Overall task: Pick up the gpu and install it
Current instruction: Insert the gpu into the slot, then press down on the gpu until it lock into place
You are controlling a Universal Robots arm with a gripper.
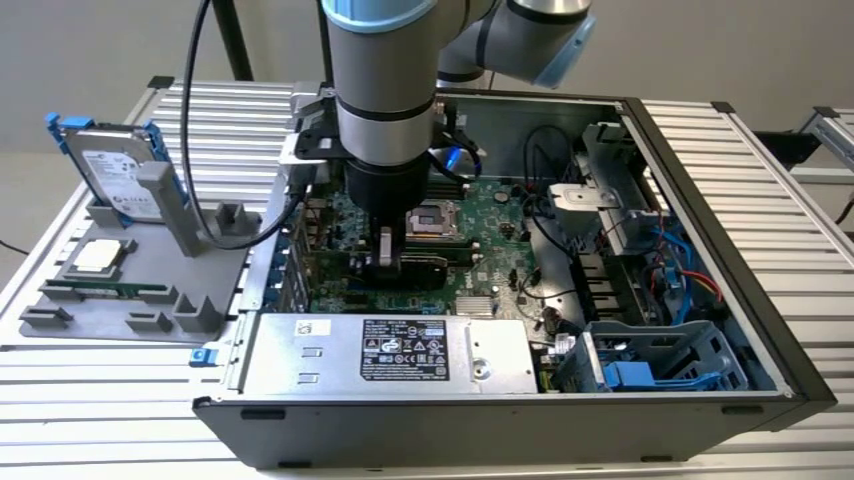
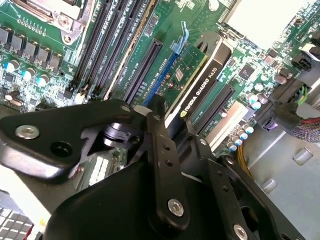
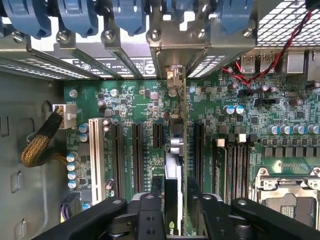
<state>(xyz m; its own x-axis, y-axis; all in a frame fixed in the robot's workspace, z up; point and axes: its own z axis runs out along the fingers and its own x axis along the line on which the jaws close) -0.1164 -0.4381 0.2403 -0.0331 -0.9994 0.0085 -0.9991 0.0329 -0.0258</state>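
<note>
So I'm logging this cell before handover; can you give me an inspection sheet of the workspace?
Surface: slatted metal table bearing an open computer case.
Job's things: green circuit-board gpu with black cooler stands on edge among the motherboard slots.
Clutter: grey fixture tray holding a silver hard drive with blue rails.
Gripper: black gripper open around the gpu.
Cables: black cable along the arm; red and blue wires inside the case.
Surroundings: grey wall and floor.

Open computer case on a slatted table — beside it, a grey holder tray with a hard drive.
</note>
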